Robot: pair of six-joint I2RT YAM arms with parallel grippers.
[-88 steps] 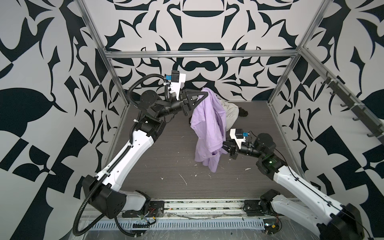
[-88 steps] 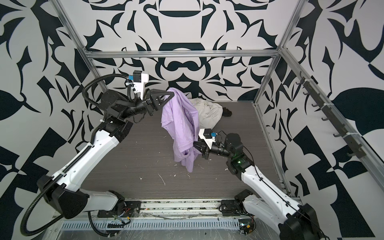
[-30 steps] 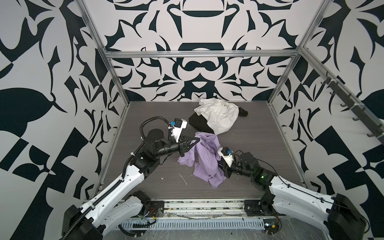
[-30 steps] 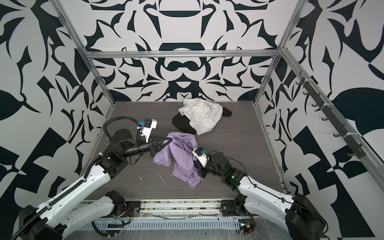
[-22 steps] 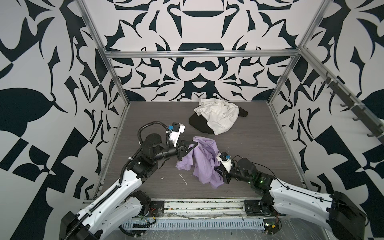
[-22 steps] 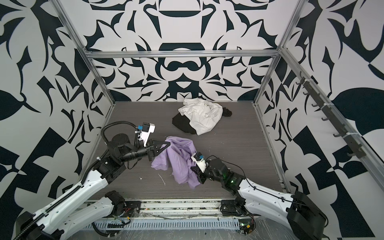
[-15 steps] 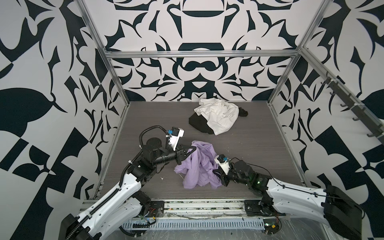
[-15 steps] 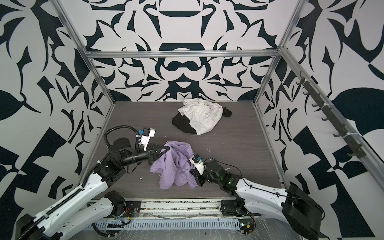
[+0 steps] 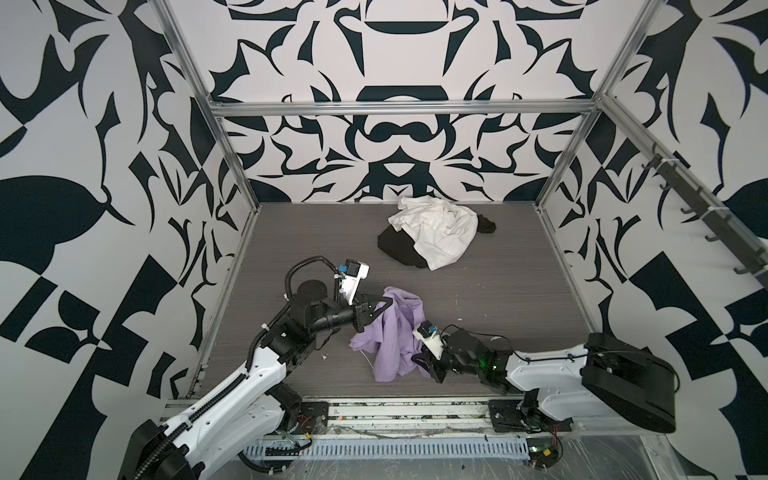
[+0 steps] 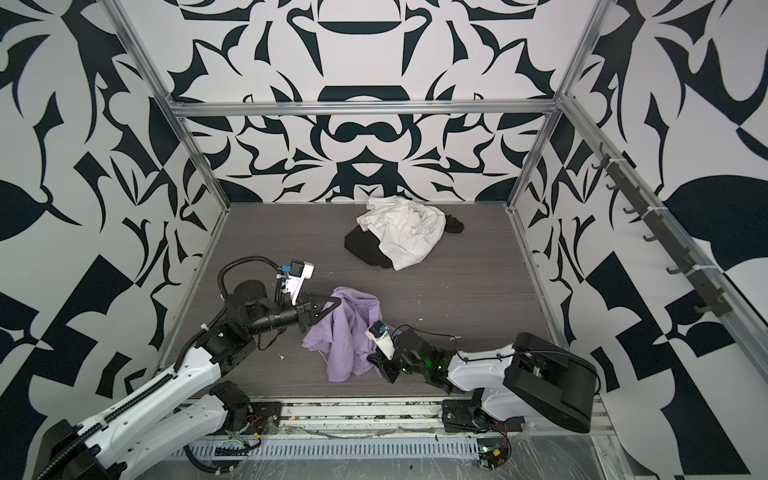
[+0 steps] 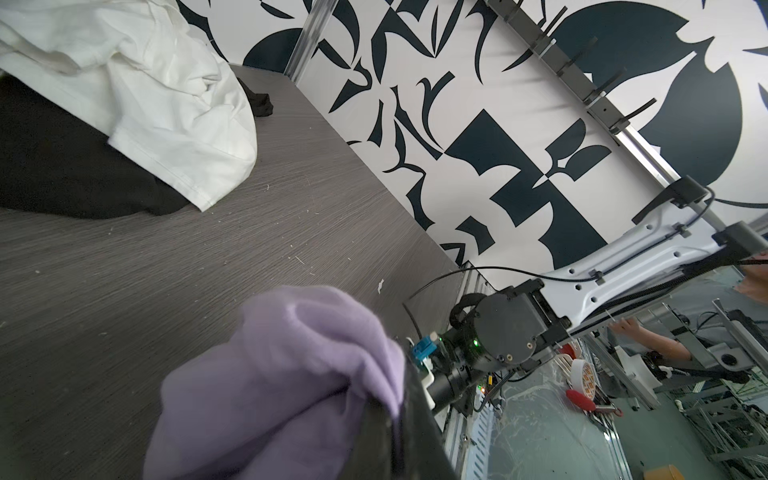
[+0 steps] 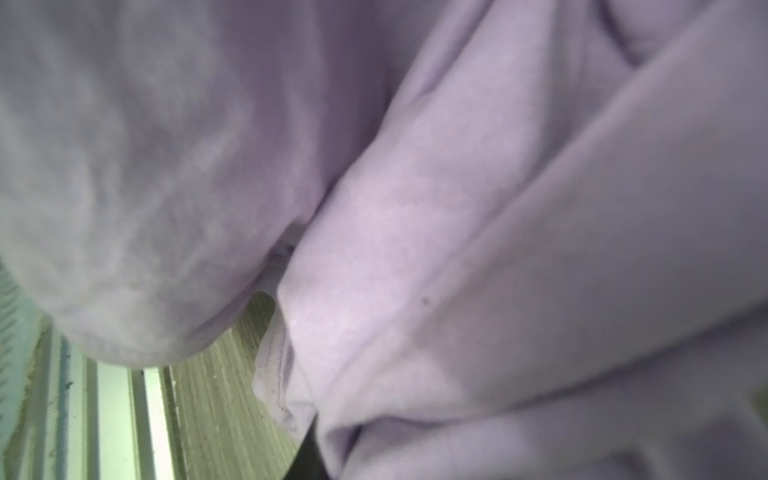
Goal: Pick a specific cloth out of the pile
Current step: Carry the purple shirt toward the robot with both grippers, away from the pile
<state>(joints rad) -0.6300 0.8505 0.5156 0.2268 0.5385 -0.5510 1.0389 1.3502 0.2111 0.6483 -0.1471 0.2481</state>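
Observation:
The lavender cloth lies crumpled near the table's front, apart from the pile. My left gripper is shut on its upper fold, which it holds raised a little; the left wrist view shows the cloth pinched at the dark finger. My right gripper is pressed into the cloth's right edge. The cloth fills the right wrist view and hides the jaws. The pile at the back holds a white garment over a black garment.
A small black piece lies just right of the white garment. A rail of hooks runs along the right wall. The metal front rail borders the grey table just behind both arm bases.
Both arms have come down and toward the front edge with the lavender cloth. It hung stretched high before; now it lies bunched on the table.

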